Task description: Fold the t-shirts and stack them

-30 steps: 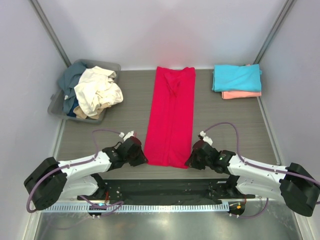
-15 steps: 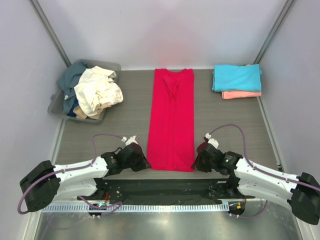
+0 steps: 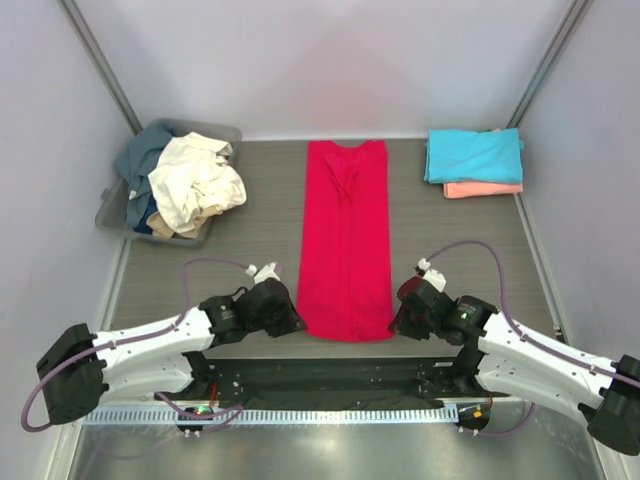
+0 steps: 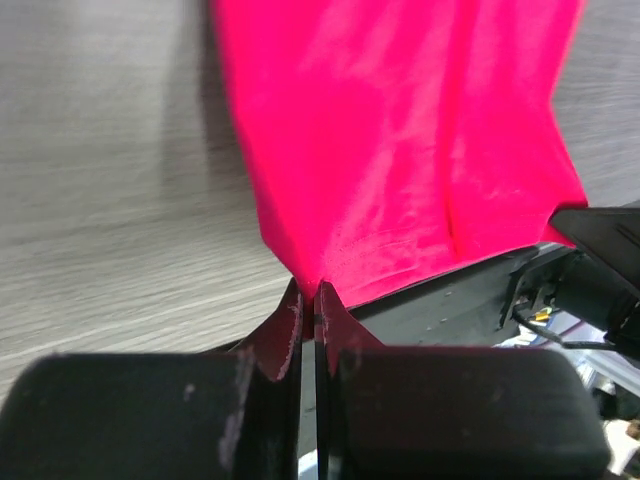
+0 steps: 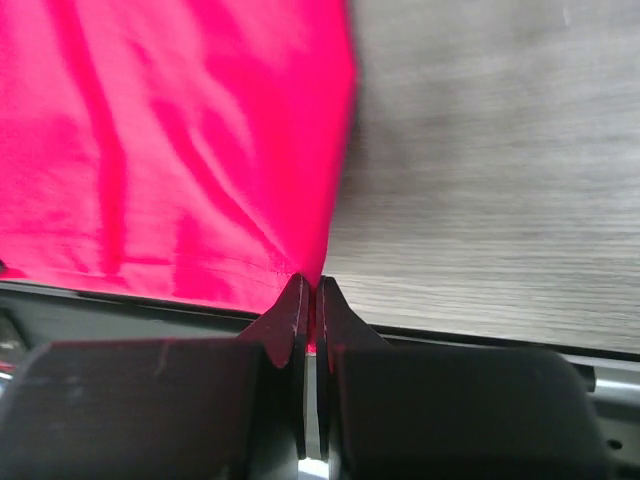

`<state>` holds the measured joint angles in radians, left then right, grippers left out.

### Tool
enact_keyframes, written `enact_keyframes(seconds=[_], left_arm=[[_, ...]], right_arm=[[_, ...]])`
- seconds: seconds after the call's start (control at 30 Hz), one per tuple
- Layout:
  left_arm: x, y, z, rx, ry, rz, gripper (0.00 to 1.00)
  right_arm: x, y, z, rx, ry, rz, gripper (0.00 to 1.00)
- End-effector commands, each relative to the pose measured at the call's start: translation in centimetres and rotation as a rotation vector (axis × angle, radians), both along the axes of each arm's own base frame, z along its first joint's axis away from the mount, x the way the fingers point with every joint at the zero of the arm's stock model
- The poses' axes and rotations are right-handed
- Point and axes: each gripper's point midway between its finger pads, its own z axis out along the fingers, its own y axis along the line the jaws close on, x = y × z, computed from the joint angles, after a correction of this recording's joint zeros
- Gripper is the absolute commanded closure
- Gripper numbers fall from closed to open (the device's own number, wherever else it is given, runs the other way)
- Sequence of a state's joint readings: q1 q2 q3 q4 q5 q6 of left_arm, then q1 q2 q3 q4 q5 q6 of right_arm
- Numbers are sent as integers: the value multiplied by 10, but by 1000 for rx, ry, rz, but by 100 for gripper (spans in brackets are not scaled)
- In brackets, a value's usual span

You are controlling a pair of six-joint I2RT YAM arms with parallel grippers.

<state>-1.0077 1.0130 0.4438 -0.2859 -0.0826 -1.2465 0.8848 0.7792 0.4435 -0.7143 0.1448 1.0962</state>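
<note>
The crimson red t-shirt [image 3: 345, 235] lies as a long narrow strip down the middle of the table, its hem at the near edge. My left gripper [image 3: 296, 325] is shut on the hem's left corner [image 4: 312, 288]. My right gripper [image 3: 396, 325] is shut on the hem's right corner [image 5: 312, 278]. The turquoise shirt [image 3: 474, 154] lies folded on the salmon pink shirt [image 3: 484, 188] at the back right. The cream shirt [image 3: 195, 182] and the slate blue shirt [image 3: 145, 150] lie crumpled in the tub.
The grey plastic tub [image 3: 115, 215] stands at the back left corner. The black base rail [image 3: 330, 375] runs along the near edge under the hem. Walls close in the back and both sides.
Both grippers have raised the red shirt's hem a little and shifted it slightly to the right, and the shirt lies straighter. Both arms have moved up a little.
</note>
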Motion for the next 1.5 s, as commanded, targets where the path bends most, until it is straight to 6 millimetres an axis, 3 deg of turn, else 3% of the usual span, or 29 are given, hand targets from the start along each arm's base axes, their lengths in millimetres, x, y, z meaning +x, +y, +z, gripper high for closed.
enact_keyframes(seconds=[0.0, 0.03, 0.17, 0.5, 0.83, 0.93, 0.97, 1.03, 1.17, 1.47], left_arm=[[19, 1, 26, 93, -95, -16, 100], [25, -6, 42, 78, -121, -20, 100], [38, -10, 61, 102, -165, -31, 100], [75, 0, 89, 150, -229, -7, 100], [125, -6, 93, 190, -237, -17, 100], [141, -8, 86, 214, -220, -29, 100], [151, -10, 94, 201, -232, -26, 100], [162, -12, 86, 222, -222, -41, 100], [191, -15, 91, 215, -225, -44, 100], [233, -18, 77, 197, -176, -68, 100]], right_arm=[[25, 5, 35, -25, -105, -16, 99], [30, 5, 40, -40, -127, -14, 99], [50, 11, 62, -64, -199, -15, 99], [89, 4, 91, -176, -308, -21, 99], [138, -15, 103, -234, -354, -46, 99], [155, -16, 104, -241, -357, -52, 99], [162, -14, 108, -237, -372, -42, 99], [174, -16, 110, -239, -372, -50, 99], [197, -16, 113, -245, -387, -33, 99], [237, -9, 104, -223, -386, 17, 99]])
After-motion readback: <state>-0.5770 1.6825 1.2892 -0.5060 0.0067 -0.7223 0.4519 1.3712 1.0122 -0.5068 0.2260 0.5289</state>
